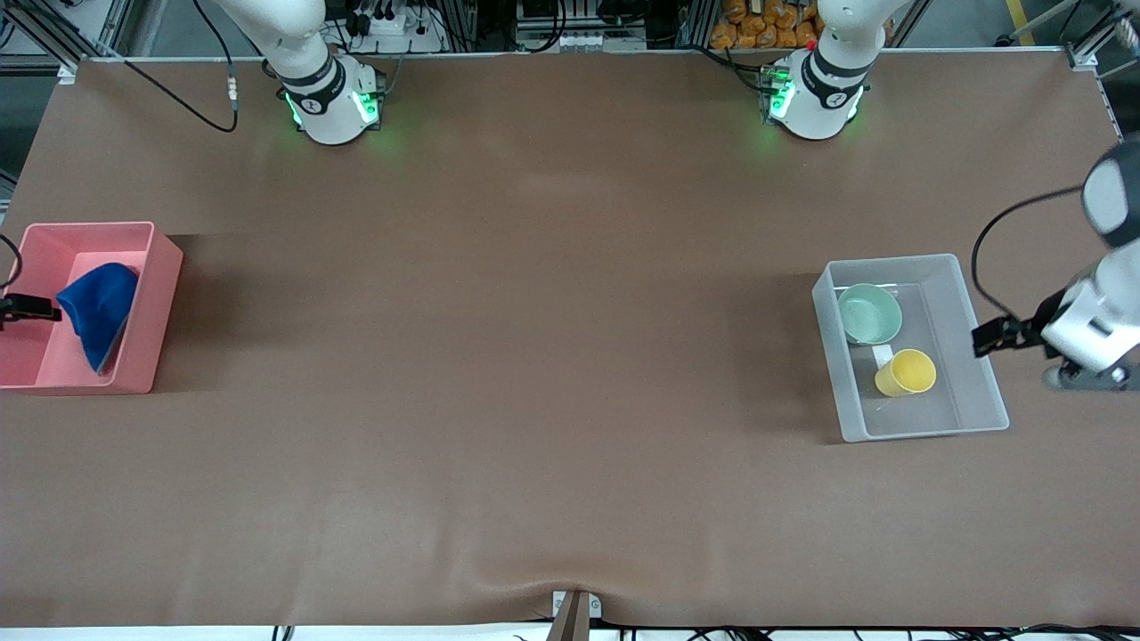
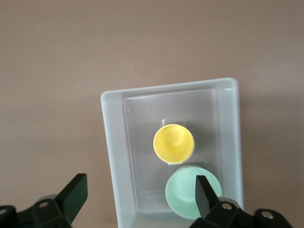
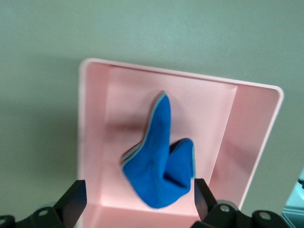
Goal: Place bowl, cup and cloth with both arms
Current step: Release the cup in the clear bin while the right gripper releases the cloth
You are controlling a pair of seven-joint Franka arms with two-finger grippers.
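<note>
My left gripper (image 2: 137,194) hangs spread and empty over the clear bin (image 1: 975,392), where bowl (image 1: 869,313) and cup (image 1: 906,372) sit. My right gripper (image 3: 139,198), equally wide, hovers over the pink bin (image 1: 142,374) holding the cloth (image 1: 96,312). Risk as I see it: a careless retreat clipping a bin wall and shifting it.

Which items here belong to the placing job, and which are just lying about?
Job:
bowl and cup, in the clear bin
cloth, in the pink bin
left gripper, open
right gripper, open

Lying about:
nothing else on the table
</note>
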